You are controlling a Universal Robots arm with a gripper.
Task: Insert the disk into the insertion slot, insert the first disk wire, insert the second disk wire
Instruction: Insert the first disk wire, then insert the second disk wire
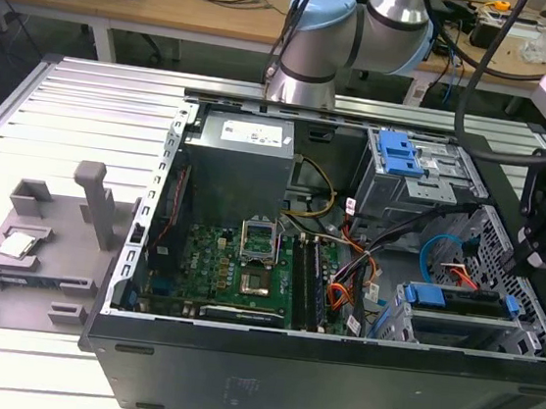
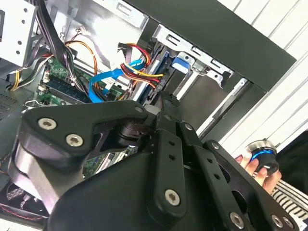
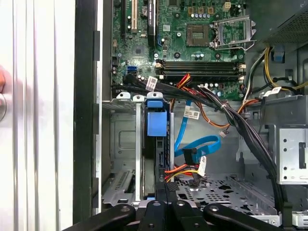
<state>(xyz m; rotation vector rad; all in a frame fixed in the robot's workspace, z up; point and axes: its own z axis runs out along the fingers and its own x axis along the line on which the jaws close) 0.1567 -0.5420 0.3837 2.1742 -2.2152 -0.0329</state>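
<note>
In the exterior view an open computer case [image 1: 332, 379] lies on a ribbed metal surface [image 1: 87, 104]. The arm [image 1: 322, 32] reaches over its far side, and the black hand [image 1: 532, 249] hangs at the exterior view's right. The disk [image 1: 460, 298] sits in the slot [image 1: 466, 327] of a light grey perforated sheet-metal cage, with bright blue plastic at both ends. Farther back, a blue latch [image 1: 397, 155] lies on another grey cage. A green circuit board [image 1: 236, 269] covers the case floor below a plain grey metal box [image 1: 238, 161]. A grey plastic fixture [image 1: 52, 239] rests on the surface at the exterior view's left. In the second wrist view the hand [image 2: 166, 98] is matte black links with round silver screw heads. Its tip is close to the disk [image 2: 179, 63], beside a bundle of red, yellow and orange wires [image 2: 139, 67] and a flat blue cable [image 2: 110, 79]. A person's fingers [image 2: 248, 166] hold a blue-ringed knob [image 2: 262, 155] outside the case. In the first wrist view the disk [image 3: 156, 122] stands edge-on between thin metal walls. The hand [image 3: 165, 190] is just at its near edge, and its fingers are together. The wires [image 3: 180, 171] end in a black plug beside the disk, over a perforated floor [image 3: 221, 190], with the blue cable [image 3: 197, 147] looping above.
</note>
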